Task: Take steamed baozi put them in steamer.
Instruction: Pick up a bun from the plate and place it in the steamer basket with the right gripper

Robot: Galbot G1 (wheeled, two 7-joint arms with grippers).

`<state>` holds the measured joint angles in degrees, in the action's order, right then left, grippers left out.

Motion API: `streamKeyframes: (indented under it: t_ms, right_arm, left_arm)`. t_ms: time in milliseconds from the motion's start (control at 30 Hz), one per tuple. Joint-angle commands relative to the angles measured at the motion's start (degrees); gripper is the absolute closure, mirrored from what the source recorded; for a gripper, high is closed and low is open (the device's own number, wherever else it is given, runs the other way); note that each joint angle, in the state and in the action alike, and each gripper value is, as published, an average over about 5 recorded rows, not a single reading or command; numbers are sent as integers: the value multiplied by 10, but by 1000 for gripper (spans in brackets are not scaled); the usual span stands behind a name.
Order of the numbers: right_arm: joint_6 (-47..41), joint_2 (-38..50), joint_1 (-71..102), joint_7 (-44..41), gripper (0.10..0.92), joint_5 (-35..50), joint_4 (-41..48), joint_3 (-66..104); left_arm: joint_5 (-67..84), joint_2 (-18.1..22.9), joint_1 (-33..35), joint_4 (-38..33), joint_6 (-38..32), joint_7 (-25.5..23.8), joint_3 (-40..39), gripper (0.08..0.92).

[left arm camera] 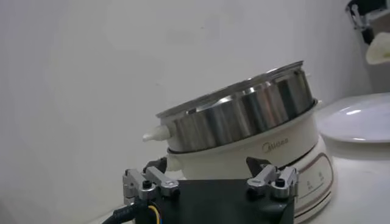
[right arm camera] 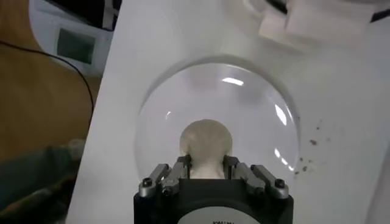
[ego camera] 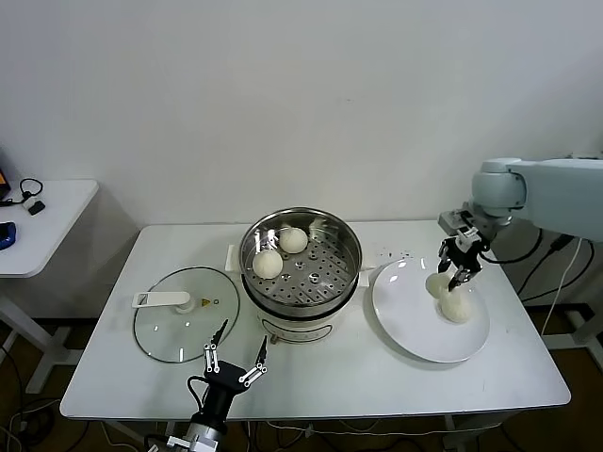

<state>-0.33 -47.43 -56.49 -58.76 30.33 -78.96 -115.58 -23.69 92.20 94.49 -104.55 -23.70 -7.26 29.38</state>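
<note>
Right wrist view showed right end effector [right arm camera: 207, 167] clamped on a baozi [right arm camera: 206, 146] above plate [right arm camera: 164, 109], head view showed left end effector [ego camera: 236, 363] splayed wide, near counter [ego camera: 509, 377] edge.

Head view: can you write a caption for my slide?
Right gripper lifts a bun off the plate; two wait in the steamer.

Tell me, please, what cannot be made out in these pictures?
- Head view: how the right gripper holds the small cream-white pleated baozi, too small.
- Left wrist view: inside of the round shiny steel steamer, hidden by its wall; that baozi, cut by the right edge.
- Right wrist view: second baozi on the round white plate, behind the held one or the gripper.
</note>
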Motion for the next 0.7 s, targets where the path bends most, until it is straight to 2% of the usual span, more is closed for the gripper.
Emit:
streamKeyframes:
  t_ms: [33, 300, 700]
  right_arm:
    - [155, -58, -88, 4, 620, -39, 10, -6]
    - [330, -103, -68, 108, 640, -84, 30, 30]
    - [419, -179, -15, 176, 641, -184, 21, 101]
  left_arm:
    - [-3, 27, 0, 1, 0, 1, -1, 177]
    - [-6, 28, 2, 1, -1, 1, -1, 177]
    - [-9, 28, 2, 0, -1, 1, 0, 177]
